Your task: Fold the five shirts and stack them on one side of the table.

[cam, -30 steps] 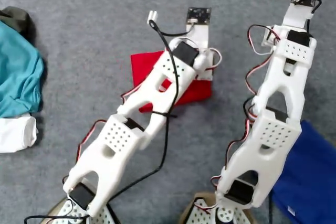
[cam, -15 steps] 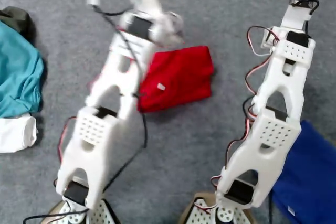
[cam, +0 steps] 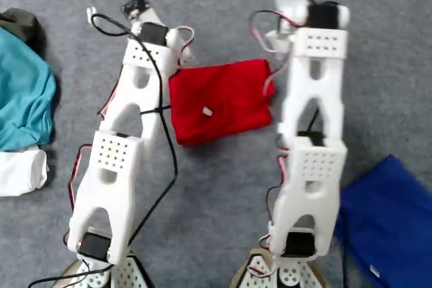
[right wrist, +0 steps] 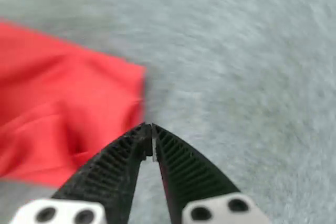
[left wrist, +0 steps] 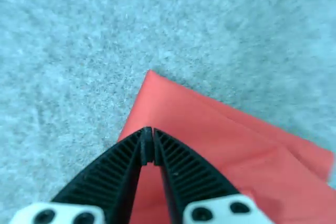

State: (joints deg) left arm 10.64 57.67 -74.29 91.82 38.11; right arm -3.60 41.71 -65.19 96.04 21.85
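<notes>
Open both shut, empty jaws, pinch far corners of folded red cloth shirt, lift evenly off grey felt bench.

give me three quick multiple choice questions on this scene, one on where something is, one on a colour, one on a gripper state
1. Where does the red shirt lie?
A. between the two arms
B. draped over an arm
C. lifted in a gripper

2. What colour is the shirt beside the right arm's base?
A. white
B. blue
C. yellow

3. How are the left gripper's fingers?
A. spread wide
B. shut, tips together
C. clamped on a cable

Answers:
1 A, it lies flat on the table with an arm on each side.
2 B, the blue shirt sits at the near right edge.
3 B, the left wrist view shows the tips meeting over the red shirt's corner.
</notes>
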